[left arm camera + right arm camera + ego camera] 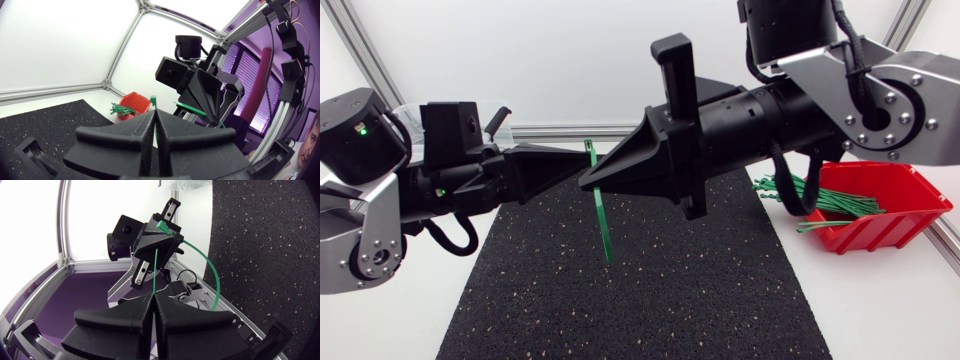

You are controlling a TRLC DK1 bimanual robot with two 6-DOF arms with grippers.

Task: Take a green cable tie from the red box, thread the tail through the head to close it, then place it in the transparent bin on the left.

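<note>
In the head view, your matte black left gripper [582, 163] and right gripper [588, 183] meet tip to tip just above the centre of the frame, over the black speckled rubber mat [650, 300]. The thin green plastic cable tie [602, 215] shows between them as a narrow strip running down toward the middle of the mat. The red plastic box [895, 225] of spare ties sits at the right edge on the white bench [880, 320]. The transparent plastic bin [410, 118] shows only partly at the upper left, behind the left arm.

In the left wrist view, the left gripper's fingers are clenched on the tie [153, 101]. Its square head pokes out just past their tips, and the right gripper faces it close ahead.

In the right wrist view, the right gripper's fingers are pinched on the tie's thin tail [155, 272]. The tail runs straight ahead toward the head held by the left gripper, and the rest of the tie bows out in a loop beside both.

You appear to be mid-threading, and I cannot tell whether the tail has entered the head. Watch for these:
- **Off-axis approach:** the limp tail may buckle or skid past the slot.
- **Blocked exit:** little of the head stands clear, so the left fingers could block the tail as it comes out.
- **Lost grip:** both grips are slim, and a hard push could twist the tie loose and drop it on the mat.
- **Collision:** the fingertips are close enough to hit each other.
</note>
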